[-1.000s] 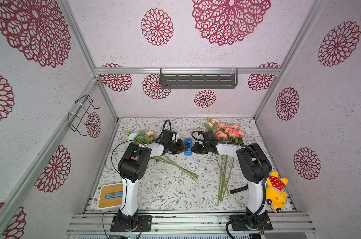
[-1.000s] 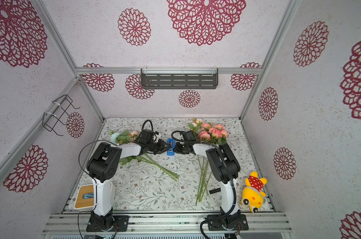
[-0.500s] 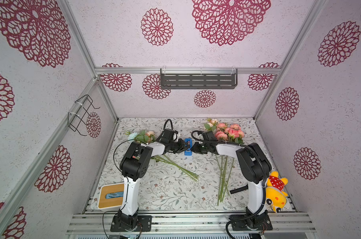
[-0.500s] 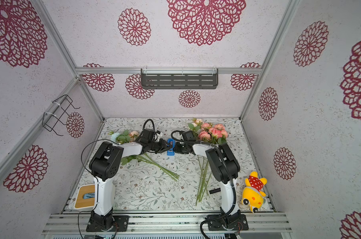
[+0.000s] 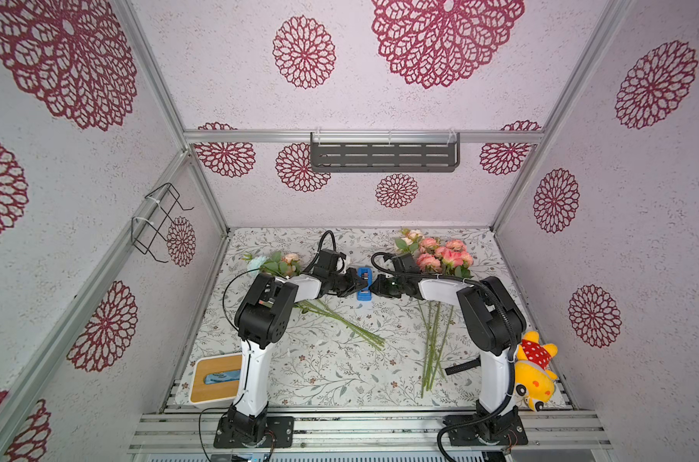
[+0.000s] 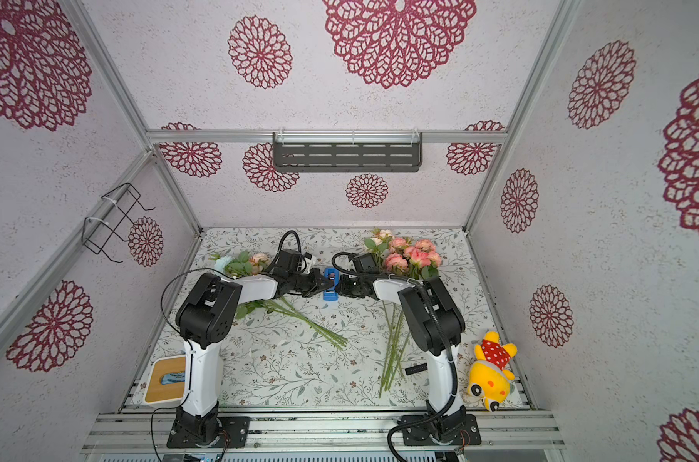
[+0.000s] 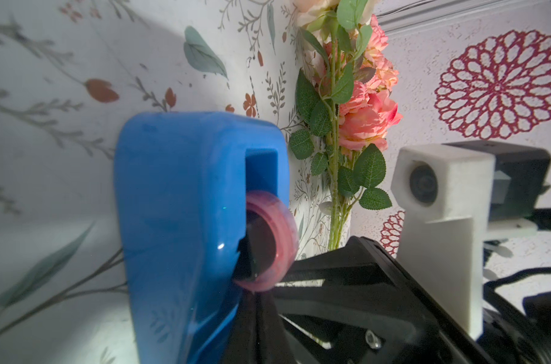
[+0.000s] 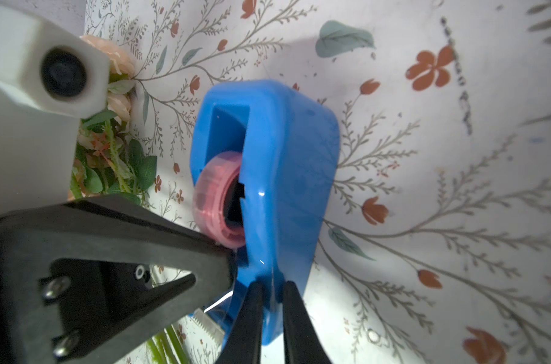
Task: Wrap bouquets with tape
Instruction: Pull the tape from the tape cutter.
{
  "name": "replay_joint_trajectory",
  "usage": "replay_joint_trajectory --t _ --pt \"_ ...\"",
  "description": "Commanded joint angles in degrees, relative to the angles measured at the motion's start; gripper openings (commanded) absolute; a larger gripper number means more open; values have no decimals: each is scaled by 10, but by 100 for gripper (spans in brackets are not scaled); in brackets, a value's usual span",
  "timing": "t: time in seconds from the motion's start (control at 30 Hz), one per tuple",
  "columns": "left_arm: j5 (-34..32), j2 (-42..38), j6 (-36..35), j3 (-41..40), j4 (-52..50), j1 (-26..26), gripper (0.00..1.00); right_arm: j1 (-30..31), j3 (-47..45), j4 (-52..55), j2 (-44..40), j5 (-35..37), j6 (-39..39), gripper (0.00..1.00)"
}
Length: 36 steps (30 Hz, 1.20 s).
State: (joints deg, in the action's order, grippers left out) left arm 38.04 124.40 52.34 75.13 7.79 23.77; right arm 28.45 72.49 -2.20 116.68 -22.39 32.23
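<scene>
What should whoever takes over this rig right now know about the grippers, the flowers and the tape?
Left gripper: shut, tips at the tape roll; whether it pinches the tape end cannot be told.
Right gripper: shut on the tape dispenser, clamping its side wall near the cutter.
The tape dispenser stands on the table, between the two grippers.
The bouquet under the left arm and the bouquet under the right arm lie flat, stems loose, with no tape visible on them.
Done: tape dispenser gripped. Left: pull tape, wrap both.
</scene>
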Motion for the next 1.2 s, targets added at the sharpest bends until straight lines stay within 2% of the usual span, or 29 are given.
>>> replay_joint_trajectory --t 0.0,0.07,0.3,0.6,0.97,1.07,1.17 --pt "16 -12 16 -24 17 4 0 21 -17 55 16 8 11 15" --pt "27 -22 35 -39 42 -2 0 29 -3 87 14 22 2 15" --pt "52 -59 50 -75 62 -16 0 49 38 143 24 -6 23 13" --pt "102 -82 90 -114 101 -43 0 61 58 168 35 12 34 13" --pt "126 -137 5 -78 -114 -60 0 69 80 188 47 27 30 12" --pt "135 -144 -7 -77 -143 -62 0 69 83 188 50 25 30 12" --pt "122 -151 -34 -69 -200 -63 0 71 91 186 56 22 31 11"
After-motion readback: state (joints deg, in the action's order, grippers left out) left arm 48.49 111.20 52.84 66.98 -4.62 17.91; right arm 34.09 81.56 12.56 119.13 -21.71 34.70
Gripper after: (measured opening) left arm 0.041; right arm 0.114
